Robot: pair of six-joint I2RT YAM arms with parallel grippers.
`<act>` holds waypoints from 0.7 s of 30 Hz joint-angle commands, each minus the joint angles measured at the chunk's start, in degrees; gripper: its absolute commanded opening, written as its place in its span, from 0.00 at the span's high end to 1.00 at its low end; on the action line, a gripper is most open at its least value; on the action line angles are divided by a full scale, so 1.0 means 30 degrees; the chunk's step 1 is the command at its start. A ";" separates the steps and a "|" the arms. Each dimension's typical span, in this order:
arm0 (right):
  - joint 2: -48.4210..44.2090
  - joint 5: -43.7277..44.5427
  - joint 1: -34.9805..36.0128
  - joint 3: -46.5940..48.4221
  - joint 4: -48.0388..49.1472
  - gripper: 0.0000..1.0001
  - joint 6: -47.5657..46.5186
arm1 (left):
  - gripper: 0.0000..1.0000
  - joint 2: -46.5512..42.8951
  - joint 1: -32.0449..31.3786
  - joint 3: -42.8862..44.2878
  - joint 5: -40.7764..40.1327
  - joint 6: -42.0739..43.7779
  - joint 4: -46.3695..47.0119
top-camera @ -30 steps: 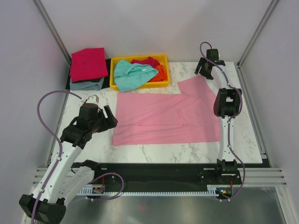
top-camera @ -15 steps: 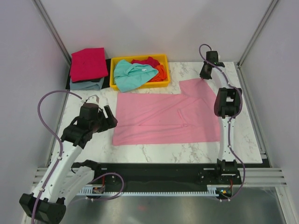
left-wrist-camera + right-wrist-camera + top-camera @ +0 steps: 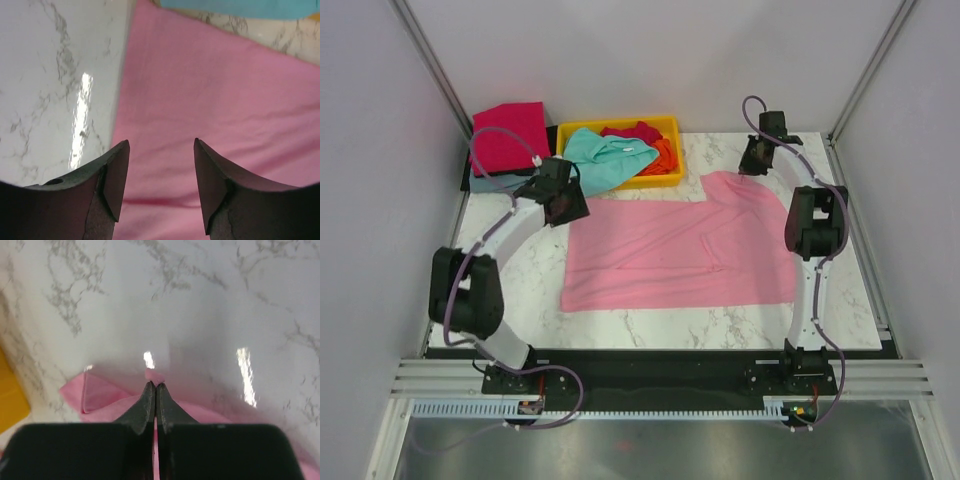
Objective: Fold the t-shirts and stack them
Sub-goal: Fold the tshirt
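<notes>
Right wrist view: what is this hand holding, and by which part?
The right hand is shut on the light pink t-shirt, pinching a small tuck of its far right edge.

- Solid, unprinted colour all over the light pink t-shirt (image 3: 680, 250).
- Plain teal on the teal t-shirt (image 3: 600, 158), with no pattern.
- Bright, glossy yellow on the tray (image 3: 677, 150).
- Plain red on the red t-shirt (image 3: 635, 131) and vivid orange on the orange t-shirt (image 3: 665, 155).
- Deep pinkish red on the crimson t-shirt (image 3: 505, 135), muted grey-blue on the grey-blue t-shirt (image 3: 500, 183).
- White marble with thin grey veining on the table (image 3: 660, 320).
- White links and black joints on the left arm (image 3: 510, 235) and right arm (image 3: 810, 290).
- Matt charcoal on the left gripper (image 3: 160, 147) and right gripper (image 3: 154, 386).
</notes>
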 commanded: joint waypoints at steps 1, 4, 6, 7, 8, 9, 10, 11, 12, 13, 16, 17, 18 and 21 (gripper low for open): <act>-0.4462 -0.1238 0.0159 -0.3434 0.2336 1.00 0.0604 | 0.39 0.3390 0.0438 0.2555 -0.1040 0.0777 0.3016; -0.6047 -0.2350 0.0159 -0.5676 0.3195 1.00 0.0986 | 0.41 0.6439 0.0468 0.5422 -0.1277 0.1712 0.3605; -0.6662 -0.2994 0.0159 -0.6611 0.3256 1.00 0.0987 | 0.41 0.7765 0.0555 0.6335 -0.1249 0.2242 0.3927; -0.6840 -0.3143 0.0159 -0.6936 0.3430 1.00 0.1016 | 0.41 0.8700 0.0759 0.7065 -0.0987 0.2535 0.4015; -0.7045 -0.3260 0.0159 -0.7201 0.3577 1.00 0.1046 | 0.41 0.9174 0.0848 0.7304 -0.0694 0.2741 0.4161; -0.7337 -0.3377 0.0130 -0.7667 0.3665 1.00 0.1017 | 0.42 0.9497 0.0936 0.7539 -0.0488 0.2975 0.4423; -0.7456 -0.3408 0.0159 -0.7817 0.3753 1.00 0.1017 | 0.42 0.9791 0.1082 0.7802 -0.0486 0.3267 0.4426; -0.7660 -0.3466 0.0159 -0.7935 0.3783 1.00 0.1046 | 0.43 1.0258 0.1199 0.7863 -0.0399 0.3299 0.4426; -0.7749 -0.3670 0.0159 -0.8139 0.3870 1.00 0.1046 | 0.44 1.0320 0.1345 0.7776 -0.0282 0.3300 0.4542; -0.7808 -0.3730 0.0159 -0.8228 0.3900 1.00 0.1075 | 0.45 1.0350 0.1695 0.7485 -0.0165 0.3010 0.4572; -0.7896 -0.4023 0.0159 -0.8463 0.4105 1.00 0.1192 | 0.46 0.9503 0.2137 0.5879 0.0948 0.2596 0.5946; -0.7867 -0.4081 0.0159 -0.8492 0.4134 1.00 0.1250 | 0.45 0.9298 0.2138 0.5697 0.0979 0.2654 0.6036; -0.7838 -0.4169 0.0159 -0.8463 0.4164 1.00 0.1280 | 0.43 0.9064 0.2138 0.5695 0.0950 0.2771 0.5950; -0.7779 -0.4403 0.0188 -0.8492 0.4281 1.00 0.1397 | 0.37 0.9002 0.2254 0.5958 0.0919 0.2919 0.5277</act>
